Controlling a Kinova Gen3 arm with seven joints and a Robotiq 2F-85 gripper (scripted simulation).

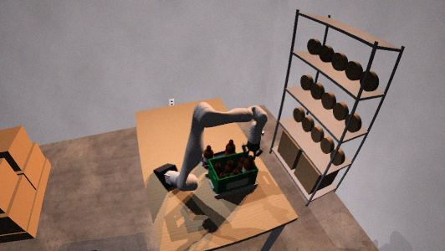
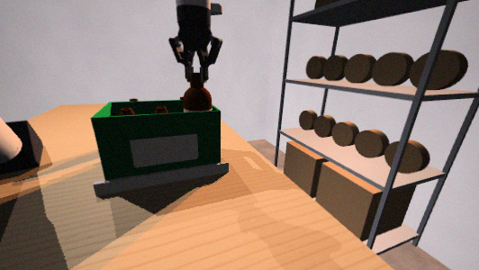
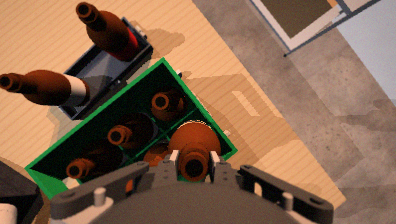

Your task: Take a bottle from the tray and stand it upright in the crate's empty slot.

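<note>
A green crate (image 2: 158, 139) stands on the table and holds several brown bottles. My gripper (image 2: 195, 76) is shut on the neck of a brown bottle (image 2: 196, 96), which hangs upright partway into the crate's corner slot with its shoulder above the rim. In the wrist view the gripper (image 3: 194, 165) clamps that bottle's neck (image 3: 194, 150) over the corner cell of the crate (image 3: 132, 132). A dark tray (image 3: 107, 75) lies behind the crate with two more bottles, one with a red label (image 3: 107, 31) and one with a white label (image 3: 42, 87).
A metal shelf rack (image 1: 335, 105) with round discs and boxes stands right of the table. The arm's black base (image 1: 165, 173) sits left of the crate. Cardboard boxes (image 1: 18, 180) stand on the floor at the far left.
</note>
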